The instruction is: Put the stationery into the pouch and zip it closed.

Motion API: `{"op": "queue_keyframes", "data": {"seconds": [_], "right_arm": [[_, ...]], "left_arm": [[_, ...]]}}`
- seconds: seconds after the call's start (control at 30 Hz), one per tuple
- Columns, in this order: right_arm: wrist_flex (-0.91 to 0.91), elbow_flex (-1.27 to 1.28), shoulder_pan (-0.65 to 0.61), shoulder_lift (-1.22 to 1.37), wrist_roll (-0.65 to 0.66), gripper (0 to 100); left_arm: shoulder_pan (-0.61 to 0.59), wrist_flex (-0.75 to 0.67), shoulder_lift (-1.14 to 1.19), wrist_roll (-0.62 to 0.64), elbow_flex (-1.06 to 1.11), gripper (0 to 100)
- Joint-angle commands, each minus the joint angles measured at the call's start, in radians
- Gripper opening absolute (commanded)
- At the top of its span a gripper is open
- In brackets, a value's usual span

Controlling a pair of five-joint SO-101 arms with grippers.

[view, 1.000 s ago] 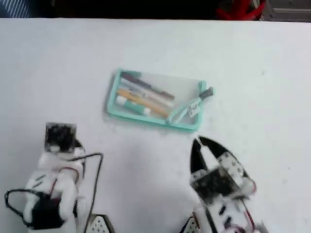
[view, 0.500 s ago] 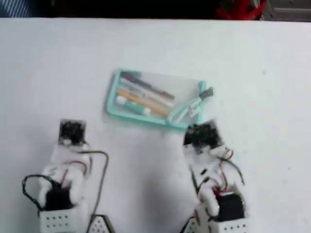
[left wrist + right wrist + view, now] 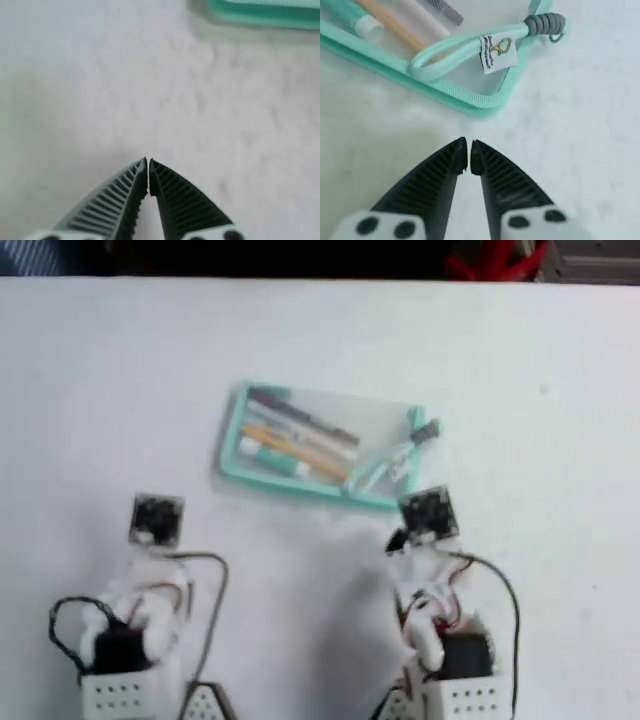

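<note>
A clear pouch with a mint-green edge (image 3: 320, 445) lies flat on the white table, with several pens and markers (image 3: 295, 443) inside it. Its grey zip pull (image 3: 427, 430) and green loop with a white tag (image 3: 492, 51) sit at the pouch's right end. My right gripper (image 3: 468, 156) is shut with nothing in it, just short of the pouch's near right corner (image 3: 485, 107). The left gripper (image 3: 148, 175) is shut and holds nothing, over bare table nearer than the pouch's left end (image 3: 265, 12). In the high view both arms (image 3: 155, 525) (image 3: 428, 515) stand folded back at the near edge.
White tabletop (image 3: 520, 370) lies open all around the pouch. A dark strip with a red object (image 3: 490, 258) runs beyond the far edge. Cables loop from each arm's base (image 3: 205, 590).
Both arms have drawn back toward their bases. The right gripper, open a second ago, has shut. The pouch has stayed in place.
</note>
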Motion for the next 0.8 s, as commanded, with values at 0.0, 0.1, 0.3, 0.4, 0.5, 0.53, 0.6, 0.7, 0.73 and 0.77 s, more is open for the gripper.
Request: {"op": "queue_keyframes", "data": {"seconds": [0.0, 0.1, 0.3, 0.4, 0.5, 0.53, 0.6, 0.7, 0.73, 0.77], "right_arm": [[0.021, 0.011, 0.027, -0.007, -0.011, 2.1], [0.099, 0.011, 0.021, -0.002, -0.011, 2.1], [0.259, 0.011, 0.028, -0.005, -0.011, 1.9], [0.274, 0.011, 0.03, -0.005, -0.015, 1.8], [0.272, 0.011, 0.03, -0.004, -0.017, 1.8], [0.272, 0.011, 0.03, -0.004, -0.017, 1.8], [0.272, 0.011, 0.03, -0.004, -0.017, 1.8], [0.272, 0.011, 0.03, -0.005, -0.014, 1.8], [0.272, 0.011, 0.03, -0.005, -0.014, 1.8], [0.272, 0.011, 0.03, -0.005, -0.014, 1.8]], "left_arm": [[-0.008, 0.015, -0.008, 0.009, -0.005, 2], [-0.008, 0.015, -0.008, 0.009, -0.005, 2], [-0.01, 0.015, -0.008, 0.009, -0.005, 2], [-0.01, 0.015, -0.008, 0.009, -0.005, 2], [-0.01, 0.015, -0.008, 0.009, -0.005, 2], [-0.01, 0.015, -0.008, 0.009, -0.005, 2], [-0.01, 0.015, -0.008, 0.009, -0.005, 2], [-0.01, 0.015, -0.008, 0.009, -0.005, 2], [-0.01, 0.015, -0.008, 0.009, -0.005, 2], [-0.01, 0.015, -0.008, 0.009, -0.005, 2]]}}
